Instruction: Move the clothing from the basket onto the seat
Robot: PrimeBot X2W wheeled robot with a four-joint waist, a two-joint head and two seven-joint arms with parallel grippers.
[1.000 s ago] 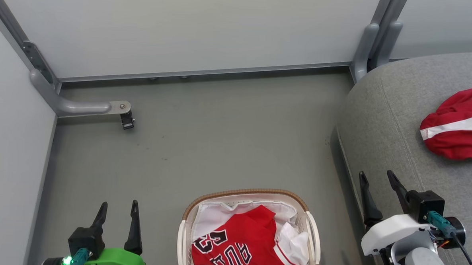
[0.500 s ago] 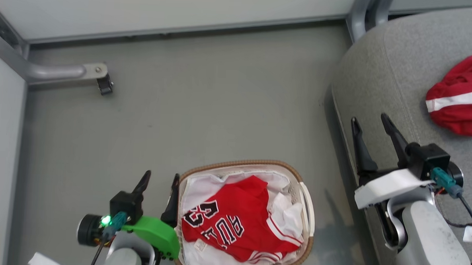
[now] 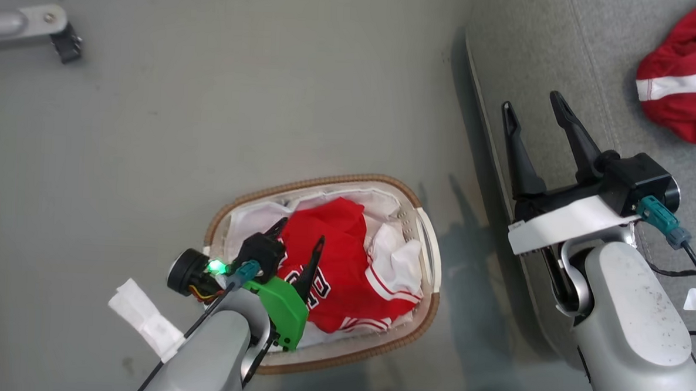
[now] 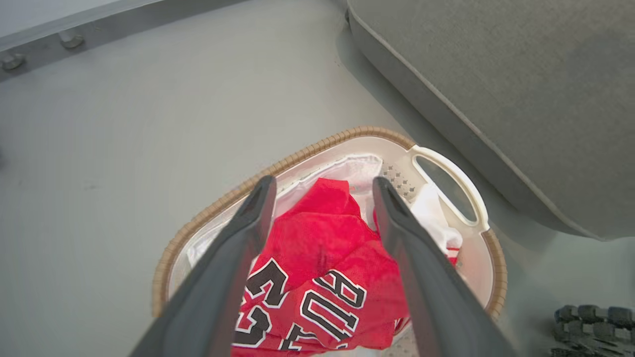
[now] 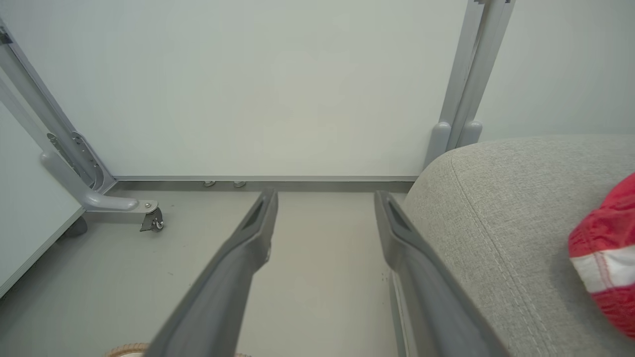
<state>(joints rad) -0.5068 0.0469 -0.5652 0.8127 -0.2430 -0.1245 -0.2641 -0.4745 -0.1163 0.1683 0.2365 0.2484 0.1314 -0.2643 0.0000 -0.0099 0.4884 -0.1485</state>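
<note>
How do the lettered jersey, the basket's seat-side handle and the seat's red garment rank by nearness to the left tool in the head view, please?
From the left tool:
1. lettered jersey, just beneath it.
2. seat-side handle, to its right.
3. red garment, far right, on the seat.

There is one basket, and the pieces of red clothing number two: one red jersey in that basket just under the left hand, and one red striped garment beyond the right hand, to its right, on the one seat. One white liner sheet lies beneath the left hand. The hands number two, each with two dark fingers, four in all.
</note>
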